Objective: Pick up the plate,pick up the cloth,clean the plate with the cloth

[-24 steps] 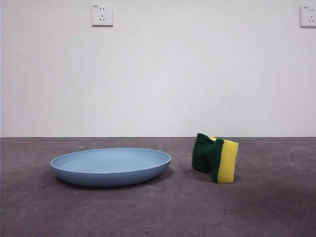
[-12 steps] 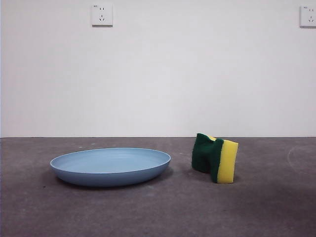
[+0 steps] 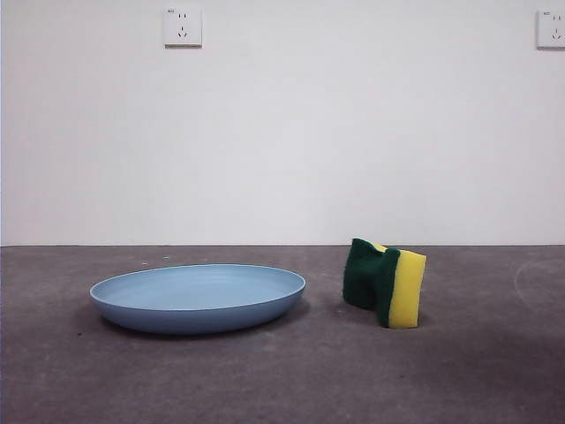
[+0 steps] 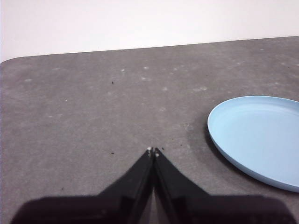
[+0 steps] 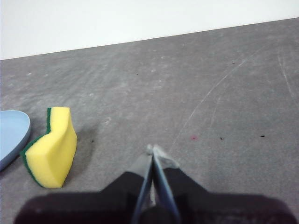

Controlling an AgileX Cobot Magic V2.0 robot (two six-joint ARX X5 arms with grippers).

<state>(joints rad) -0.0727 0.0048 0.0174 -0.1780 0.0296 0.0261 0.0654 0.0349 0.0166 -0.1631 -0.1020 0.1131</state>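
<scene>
- The plate (image 3: 198, 297) lies flat on the grey table (image 3: 282, 380), with the sponge (image 3: 385, 283) standing on edge just beside it, apart from its rim.
- The left gripper (image 4: 153, 151) hangs near the plate, jaws pressed together, holding nothing.
- The right gripper (image 5: 153, 150) is likewise closed and empty, near the sponge.
- Judged first step: open the left jaws wide, then pinch the plate's low rim firmly, or it may slide.

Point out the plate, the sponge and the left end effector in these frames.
plate (image 3: 199, 299): front view, outer wall below the rim.
sponge (image 3: 407, 289): front view, yellow foam face.
left end effector (image 4: 153, 151): left wrist view, between the shut tips.
</scene>
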